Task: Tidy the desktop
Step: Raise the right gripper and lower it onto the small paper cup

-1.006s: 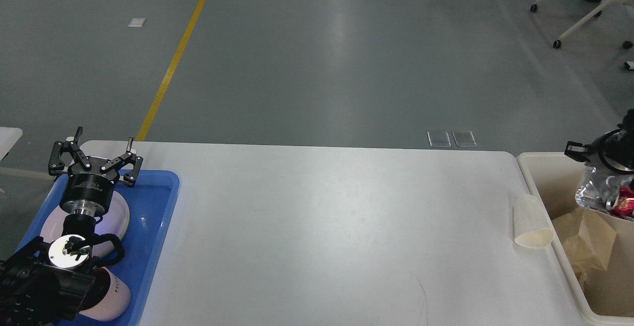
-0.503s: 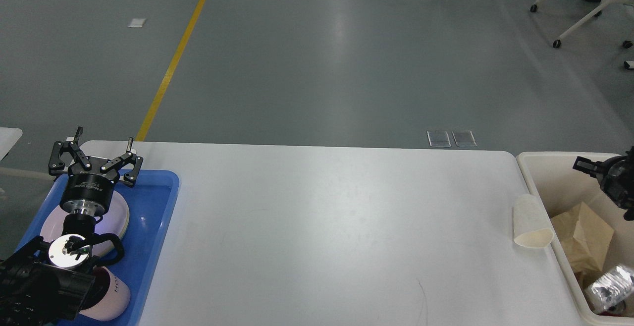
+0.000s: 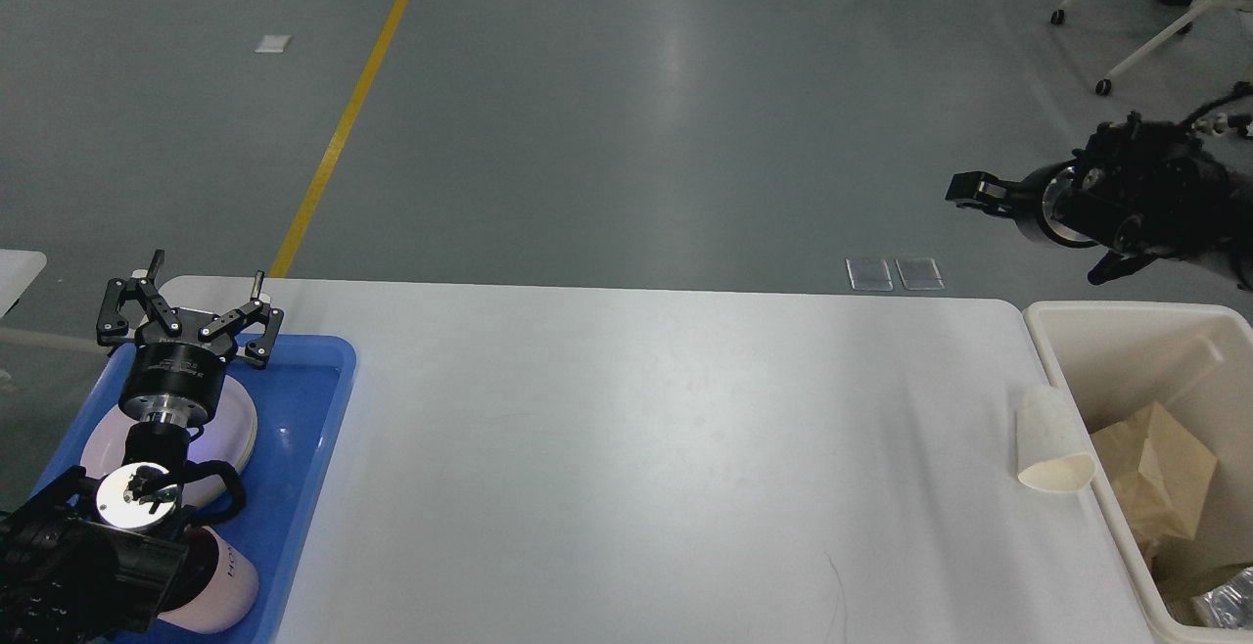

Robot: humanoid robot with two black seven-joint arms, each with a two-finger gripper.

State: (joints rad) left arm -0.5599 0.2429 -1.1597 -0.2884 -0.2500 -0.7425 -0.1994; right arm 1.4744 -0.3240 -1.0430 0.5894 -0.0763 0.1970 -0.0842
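The left gripper (image 3: 186, 306), fingers spread and empty, hangs over a blue tray (image 3: 313, 429) on the white worktop (image 3: 636, 458). The right gripper (image 3: 964, 189), state unclear, hovers above a paper cup (image 3: 1049, 438) and cream bin (image 3: 1096, 331).

Black two-finger left gripper (image 3: 186, 316), silver-tipped linkage fingers, small screws. Black cylindrical wrist, silver collar, polished silver round joint cap, looped black cable. Black right gripper (image 3: 969, 189), silver ring, thin cables.
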